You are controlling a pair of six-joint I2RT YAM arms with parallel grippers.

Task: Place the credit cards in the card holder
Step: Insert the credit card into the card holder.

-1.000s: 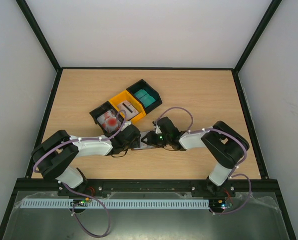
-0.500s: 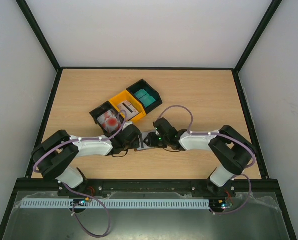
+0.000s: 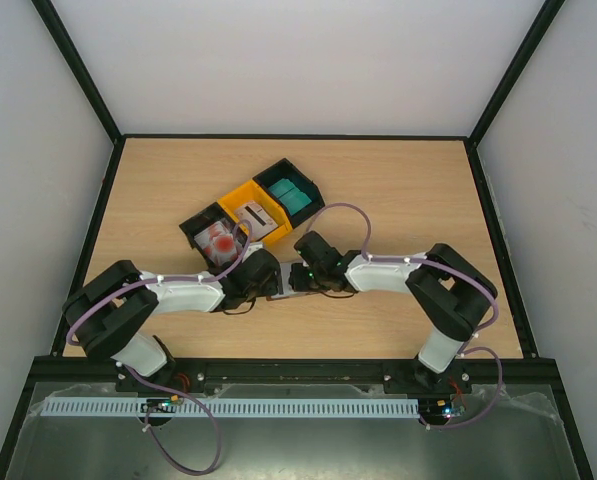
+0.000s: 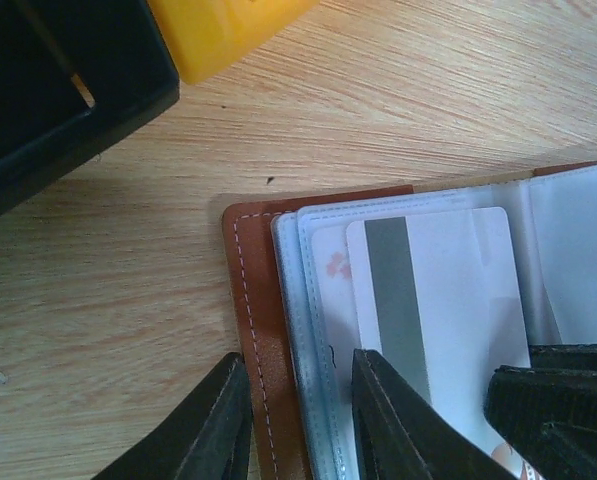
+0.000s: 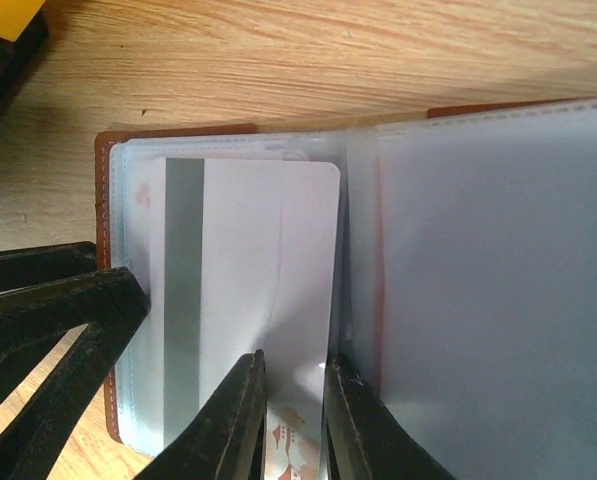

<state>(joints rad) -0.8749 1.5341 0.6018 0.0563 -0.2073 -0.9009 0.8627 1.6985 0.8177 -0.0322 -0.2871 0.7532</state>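
Card holder [image 4: 250,330], brown, stitched edge, clear inner sleeves: lies open on the wooden tabletop [image 3: 398,190], just in front of three bins, between the two hands. Left hand [image 4: 298,360]: fingers part open astride the holder's stitched outer edge and the sleeves beside it. White card [image 4: 448,290], grey stripe: flat on the sleeves of that side, a paler card with a red mark showing beneath. Right hand [image 5: 293,358]: fingers nearly together at the white card's end, a thin gap between; whether they grip it, I cannot tell. Black bin [image 3: 193,222]: white-and-red cards [image 3: 218,240]. Yellow bin [image 3: 240,195]: grey cards [image 3: 258,215]. Second black bin [image 3: 268,175]: teal cards [image 3: 291,197]. The bins touch in a slanted row.
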